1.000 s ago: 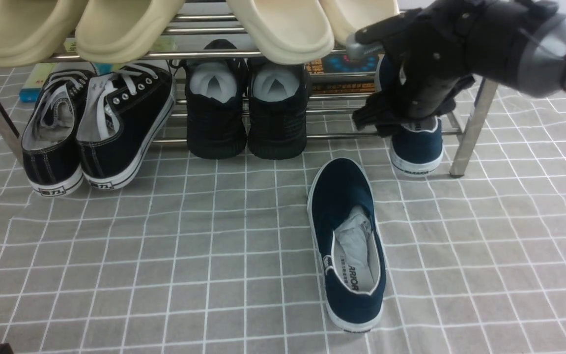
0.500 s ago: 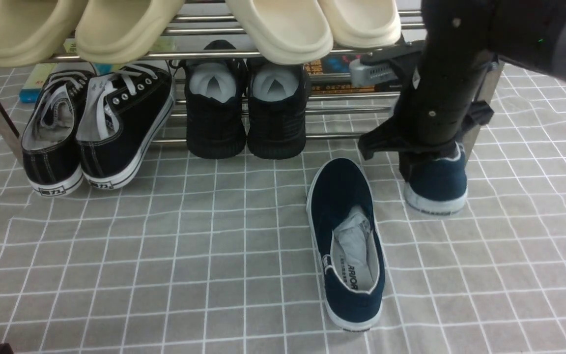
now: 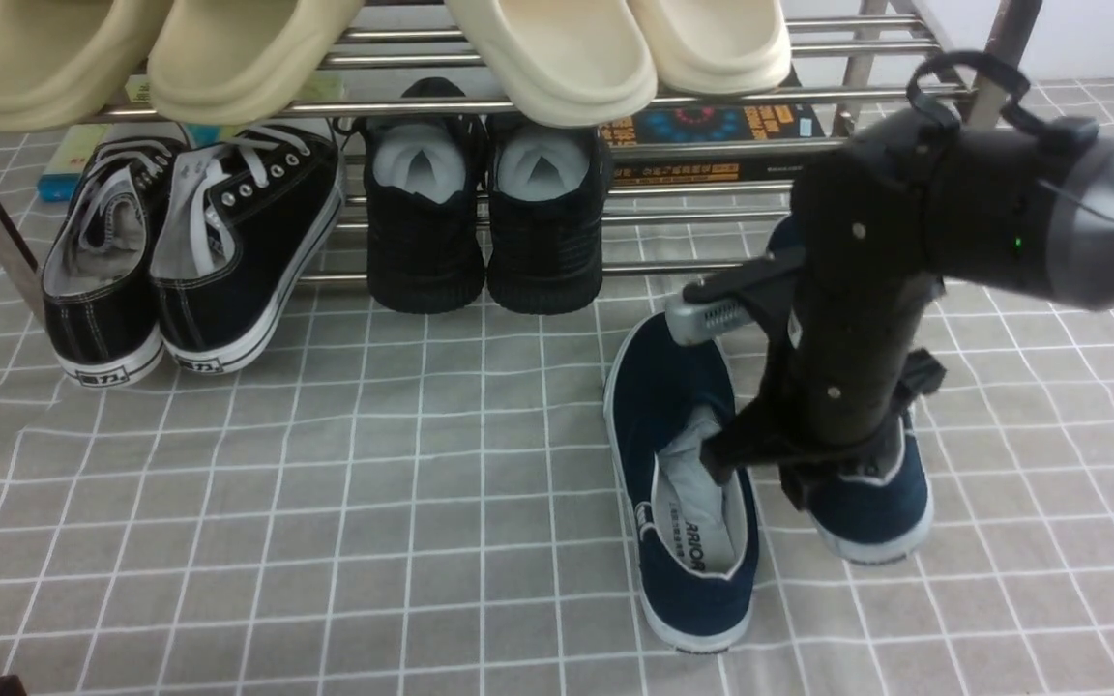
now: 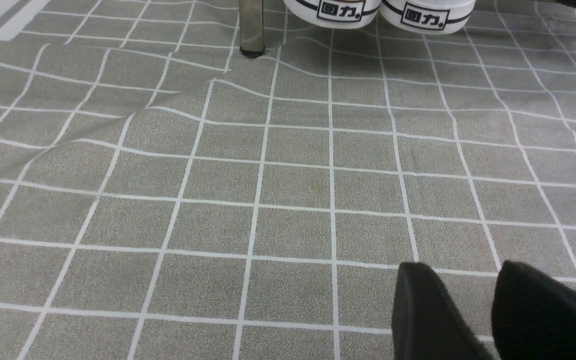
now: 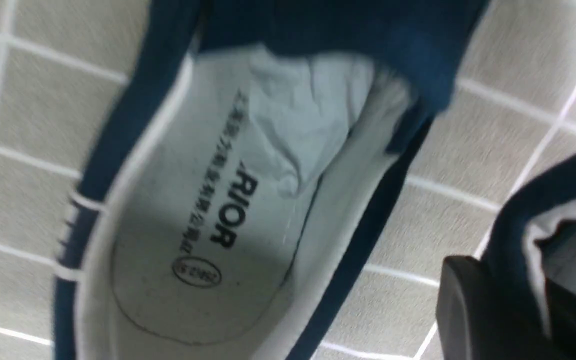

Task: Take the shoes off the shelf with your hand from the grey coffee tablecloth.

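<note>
Obs: right gripper (image 3: 839, 466) pinches held shoe (image 3: 874, 514) by its collar; shoe just right of its mate (image 3: 665, 387), long axes near-parallel, heels toward robot.

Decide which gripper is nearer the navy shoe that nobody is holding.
The right. The right gripper, clamped on the other navy shoe, is just beside the free navy shoe; the left gripper is over bare cloth, away from both.

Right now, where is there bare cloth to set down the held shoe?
Widest bare cloth: in front of the black sneakers, left of the lying navy shoe. Also bare right of the held shoe in the right end effector. Crowded: the gap between the two navy shoes.
</note>
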`<state>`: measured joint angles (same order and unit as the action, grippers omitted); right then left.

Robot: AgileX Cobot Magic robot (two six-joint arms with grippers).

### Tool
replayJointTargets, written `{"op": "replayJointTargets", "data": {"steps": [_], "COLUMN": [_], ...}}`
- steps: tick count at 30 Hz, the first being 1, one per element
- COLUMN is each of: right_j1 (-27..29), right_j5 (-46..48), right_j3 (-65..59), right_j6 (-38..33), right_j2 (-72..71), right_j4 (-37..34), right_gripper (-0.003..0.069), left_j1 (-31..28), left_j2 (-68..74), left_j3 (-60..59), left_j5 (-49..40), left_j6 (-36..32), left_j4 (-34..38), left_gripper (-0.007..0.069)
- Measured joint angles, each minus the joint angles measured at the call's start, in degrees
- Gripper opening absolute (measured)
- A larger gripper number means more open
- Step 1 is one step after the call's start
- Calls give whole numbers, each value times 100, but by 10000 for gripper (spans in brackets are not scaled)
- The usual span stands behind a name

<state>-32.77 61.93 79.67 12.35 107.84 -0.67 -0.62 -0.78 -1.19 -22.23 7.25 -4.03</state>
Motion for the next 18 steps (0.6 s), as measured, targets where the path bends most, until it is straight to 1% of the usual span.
{"op": "replayJointTargets", "data": {"steps": [8, 13, 17, 18], "right_j1": [-7, -7, -7, -7], "right_j5": [-73, -92, -26, 103], "right_j3": [-467, -491, -485, -457], "right_j6": [0, 27, 43, 49], "right_j2": [-29, -36, -51, -66], "right_j4": [-335, -344, -349, -355], "right_gripper": [20, 25, 55, 85], "left_j1": [0, 0, 0, 0], "left_j2": [0, 0, 0, 0], "left_j3": [0, 0, 0, 0], "left_j5": [0, 0, 0, 0], "left_j6": [0, 0, 0, 0], "left_j4": [0, 0, 0, 0], "left_gripper": [240, 240, 240, 240]}}
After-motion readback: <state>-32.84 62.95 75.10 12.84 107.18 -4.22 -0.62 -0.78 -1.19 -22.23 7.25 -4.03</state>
